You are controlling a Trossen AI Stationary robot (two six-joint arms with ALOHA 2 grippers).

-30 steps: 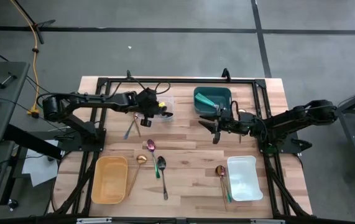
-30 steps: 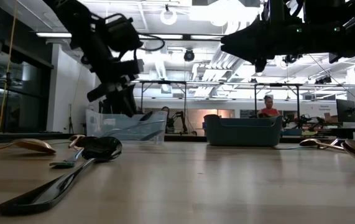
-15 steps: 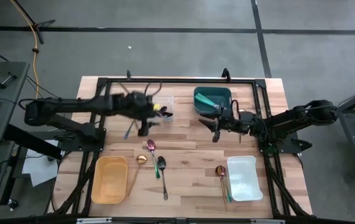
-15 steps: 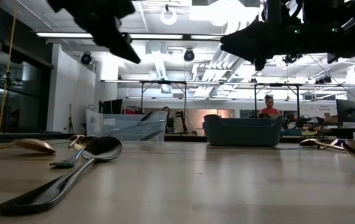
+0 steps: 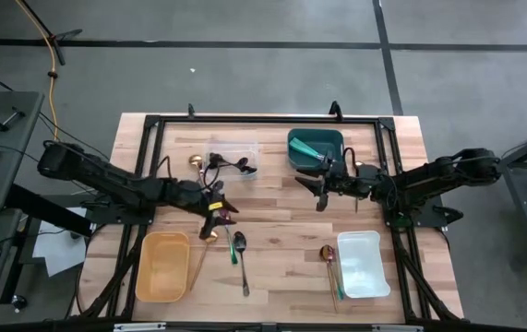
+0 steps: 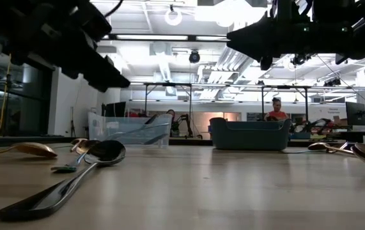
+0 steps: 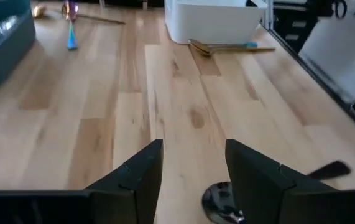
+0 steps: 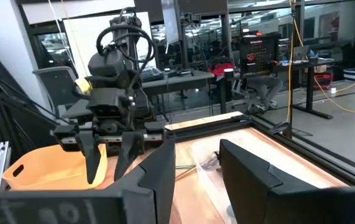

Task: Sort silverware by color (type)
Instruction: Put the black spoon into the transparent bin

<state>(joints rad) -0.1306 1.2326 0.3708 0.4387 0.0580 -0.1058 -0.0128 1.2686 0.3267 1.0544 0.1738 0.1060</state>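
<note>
My left gripper (image 5: 219, 218) hangs open over the table's middle left, fingers pointing toward the right edge and touching nothing. Just beyond its fingers (image 7: 252, 180) lies a black spoon (image 5: 241, 263), bowl (image 7: 219, 200) flat on the wood. A gold spoon (image 5: 209, 237) lies beside it, and the arm partly hides a pink-purple spoon. Dark spoons rest in the clear container (image 5: 235, 159); another gold spoon (image 5: 194, 162) lies left of it. My right gripper (image 5: 311, 192) waits open near the teal container (image 5: 316, 148), with nothing between its fingers (image 8: 158, 180).
An orange container (image 5: 163, 267) stands at the near left and a white container (image 5: 363, 265) at the near right, with a few spoons (image 5: 330, 267) along its left side. A black frame rims the table. Bare wood lies between the two grippers.
My left gripper has swung away from the clear container at the far side toward the table's near edge, turning as it went. It now hangs well above the spoons at the middle left. The gold spoon left of the clear container shows again.
</note>
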